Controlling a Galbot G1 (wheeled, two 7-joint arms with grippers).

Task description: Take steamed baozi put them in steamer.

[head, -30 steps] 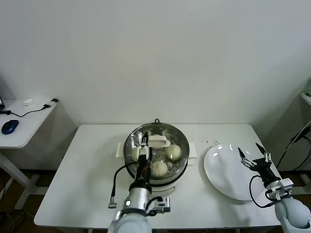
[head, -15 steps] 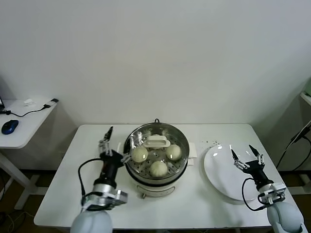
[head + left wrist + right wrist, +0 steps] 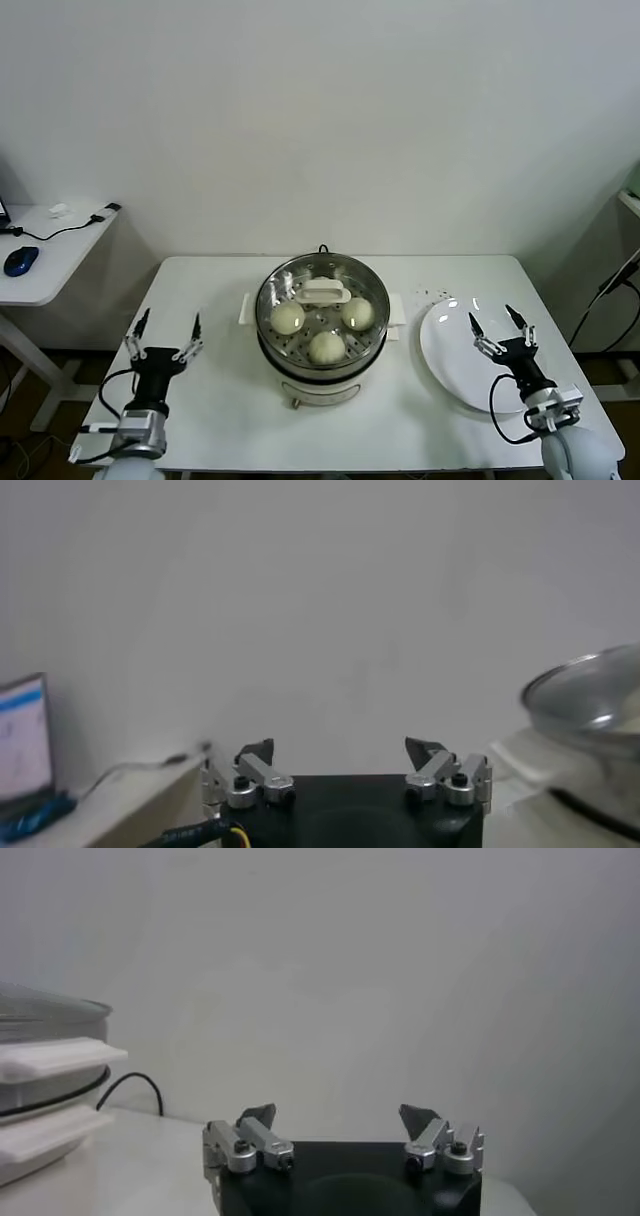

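Now steamed baozi (image 3: 288,318) sit in steamer (image 3: 321,355); left gripper (image 3: 162,332), right gripper (image 3: 497,328) jaws apart, empty; no writing legible

Setting: an indoor test room or lab arranged as a mock kitchen station. Evidence: a bare white wall (image 3: 320,110); a plain white table (image 3: 200,300) carrying only an electric steamer (image 3: 321,318) and a white plate (image 3: 462,352); at far left, a side desk (image 3: 45,255) with a blue computer mouse (image 3: 19,261) and cables (image 3: 70,228).
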